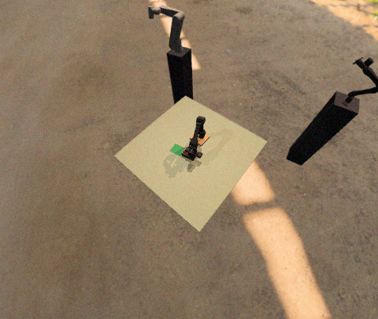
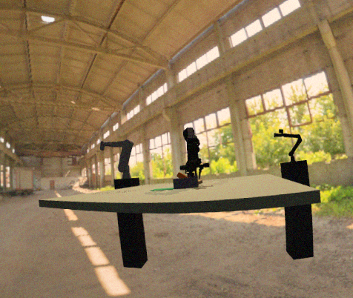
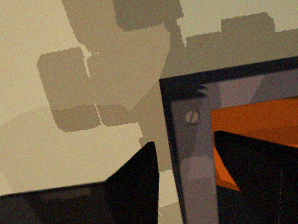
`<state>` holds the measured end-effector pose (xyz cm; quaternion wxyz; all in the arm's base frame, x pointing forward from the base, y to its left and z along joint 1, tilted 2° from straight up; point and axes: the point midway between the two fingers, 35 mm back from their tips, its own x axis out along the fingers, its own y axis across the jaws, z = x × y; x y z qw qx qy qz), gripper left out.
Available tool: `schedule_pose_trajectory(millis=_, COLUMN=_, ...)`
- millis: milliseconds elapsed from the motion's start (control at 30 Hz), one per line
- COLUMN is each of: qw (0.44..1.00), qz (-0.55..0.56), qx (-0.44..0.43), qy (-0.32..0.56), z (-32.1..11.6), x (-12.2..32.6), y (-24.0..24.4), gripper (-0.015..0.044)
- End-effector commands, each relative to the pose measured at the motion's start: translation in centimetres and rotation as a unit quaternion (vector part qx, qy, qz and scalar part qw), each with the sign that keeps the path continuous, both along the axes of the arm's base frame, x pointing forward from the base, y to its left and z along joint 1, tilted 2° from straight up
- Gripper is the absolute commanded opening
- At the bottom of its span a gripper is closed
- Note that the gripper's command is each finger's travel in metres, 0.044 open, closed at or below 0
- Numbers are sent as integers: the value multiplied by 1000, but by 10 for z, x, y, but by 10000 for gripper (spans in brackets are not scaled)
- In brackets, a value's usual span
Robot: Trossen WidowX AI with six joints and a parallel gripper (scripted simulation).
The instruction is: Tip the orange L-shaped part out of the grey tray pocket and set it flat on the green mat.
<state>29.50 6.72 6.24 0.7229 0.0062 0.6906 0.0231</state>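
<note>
A pale beige square table top [image 1: 198, 190] carries everything. Directly on it lie a flat green mat [image 1: 176, 149] and, just beside that, the dark-rimmed grey tray [image 3: 192, 150]. The arm's tan base plate [image 1: 203, 139] rests on the same surface, near the tray.
</note>
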Motion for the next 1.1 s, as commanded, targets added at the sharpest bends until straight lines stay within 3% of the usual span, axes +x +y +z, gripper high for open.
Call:
schedule_pose_trajectory(millis=0, qw=1000, qz=-2, qx=-3, qy=7, z=-9, x=-3, y=-1, gripper=180)
schedule_pose_trajectory(millis=1067, qw=1000, qz=-2, qx=-2, qy=7, z=6, x=-3, y=11, gripper=180)
